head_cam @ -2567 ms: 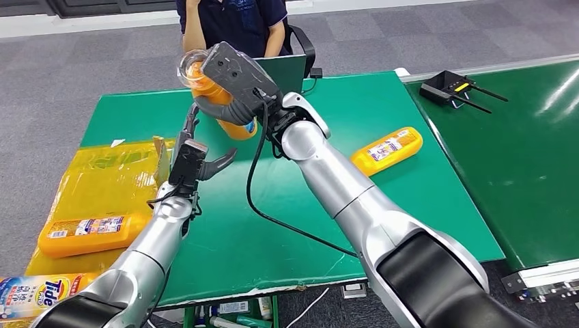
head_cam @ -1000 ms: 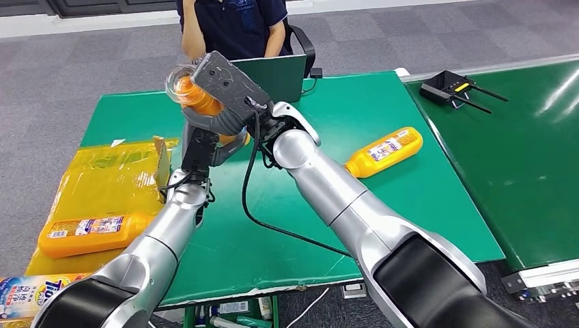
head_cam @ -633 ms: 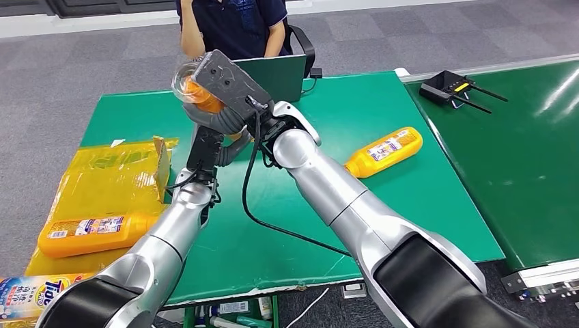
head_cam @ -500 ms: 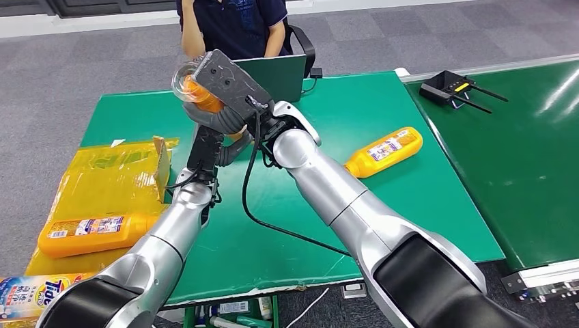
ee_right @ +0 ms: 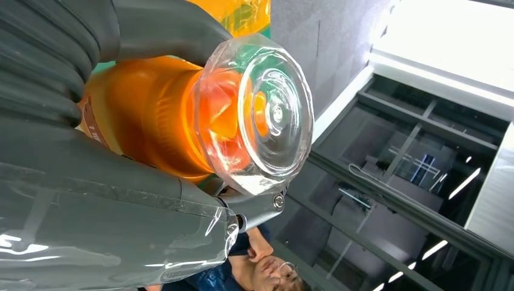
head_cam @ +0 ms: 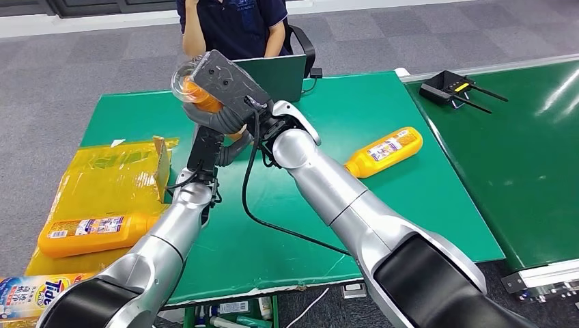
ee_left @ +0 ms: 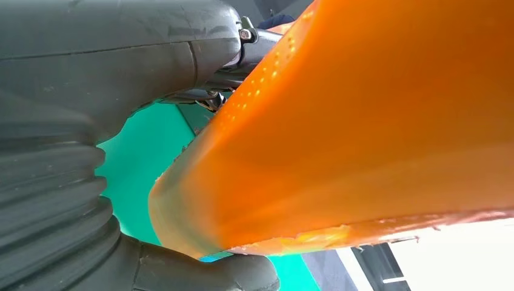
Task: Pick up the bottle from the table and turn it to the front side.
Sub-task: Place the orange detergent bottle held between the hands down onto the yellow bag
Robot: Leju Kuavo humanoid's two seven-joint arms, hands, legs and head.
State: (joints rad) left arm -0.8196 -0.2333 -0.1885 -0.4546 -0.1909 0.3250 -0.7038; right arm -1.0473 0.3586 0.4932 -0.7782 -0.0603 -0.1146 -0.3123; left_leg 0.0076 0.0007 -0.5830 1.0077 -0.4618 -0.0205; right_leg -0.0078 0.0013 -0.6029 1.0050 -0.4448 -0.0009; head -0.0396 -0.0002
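Observation:
An orange bottle with a clear cap is held in the air above the green table, tilted, cap up and to the far left. My right hand wraps around its upper body just below the cap. My left hand reaches up from below, and its thumb and fingers close around the bottle's lower end. The right hand hides the middle of the bottle in the head view. The bottle's label cannot be seen.
A second orange bottle lies on the table's right side. On a yellow bag at the left lie another orange bottle and a Tide bottle. A person sits behind a laptop.
Since 2.6 s ago my left hand has risen from under the bottle to its lower end, and the right hand has carried the bottle a little left. The hands moved only slightly in the last half second.

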